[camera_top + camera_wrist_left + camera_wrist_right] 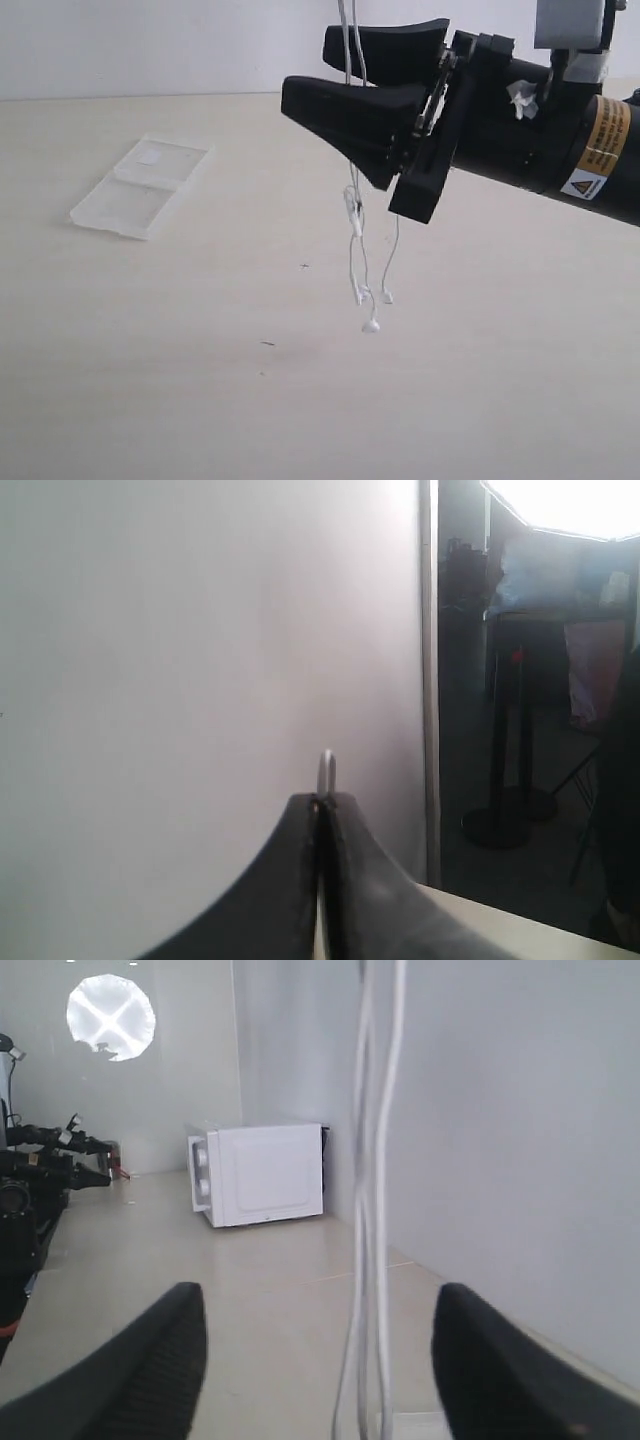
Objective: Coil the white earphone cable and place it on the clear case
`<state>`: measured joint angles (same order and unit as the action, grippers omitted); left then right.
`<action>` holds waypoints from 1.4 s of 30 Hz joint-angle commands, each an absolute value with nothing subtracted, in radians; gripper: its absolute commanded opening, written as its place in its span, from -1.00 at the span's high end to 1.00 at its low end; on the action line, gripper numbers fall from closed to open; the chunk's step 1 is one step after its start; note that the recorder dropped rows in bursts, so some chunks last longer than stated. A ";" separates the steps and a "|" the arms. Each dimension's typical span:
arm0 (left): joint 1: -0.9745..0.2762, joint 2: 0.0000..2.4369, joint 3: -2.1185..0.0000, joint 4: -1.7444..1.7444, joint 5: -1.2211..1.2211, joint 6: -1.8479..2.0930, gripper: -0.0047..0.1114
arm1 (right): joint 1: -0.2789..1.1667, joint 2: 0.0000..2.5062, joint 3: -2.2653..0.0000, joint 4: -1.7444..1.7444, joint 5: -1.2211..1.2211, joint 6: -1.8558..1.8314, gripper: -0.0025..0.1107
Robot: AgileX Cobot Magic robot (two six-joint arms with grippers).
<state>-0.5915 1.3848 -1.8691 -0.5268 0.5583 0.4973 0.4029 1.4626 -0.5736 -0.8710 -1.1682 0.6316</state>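
The white earphone cable (352, 210) hangs straight down from above the exterior view. Its earbuds (371, 325) dangle in mid-air over the tabletop. My right gripper (306, 65) is open and straddles the hanging strands high up, one finger on each side, with a gap to both. The right wrist view shows the same strands (372, 1160) running between its fingertips (185, 1320). My left gripper (322, 802) is outside the exterior view; it is shut on the cable, and a small white loop (326, 768) pokes out past its tips. The clear case (142, 185) lies flat, far left of the cable.
The pale tabletop (200, 380) stretches between the case and the dangling earbuds. A white box-shaped appliance (262, 1173) stands by the wall in the right wrist view, with black equipment (30, 1180) beside it. A dark stand (510, 730) shows beyond the table edge.
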 commanded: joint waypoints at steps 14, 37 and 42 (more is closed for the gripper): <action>-0.589 1.385 -1.875 -0.538 0.557 0.489 0.92 | 0.406 1.466 -0.580 -0.825 -1.154 0.630 0.96; -0.588 1.414 -1.875 -0.058 0.929 0.328 0.92 | 0.406 1.374 -0.713 -0.595 -0.514 0.612 0.96; -0.588 1.465 -1.841 -0.039 0.994 0.335 0.92 | 0.406 1.334 -0.815 -0.593 -0.270 0.568 0.96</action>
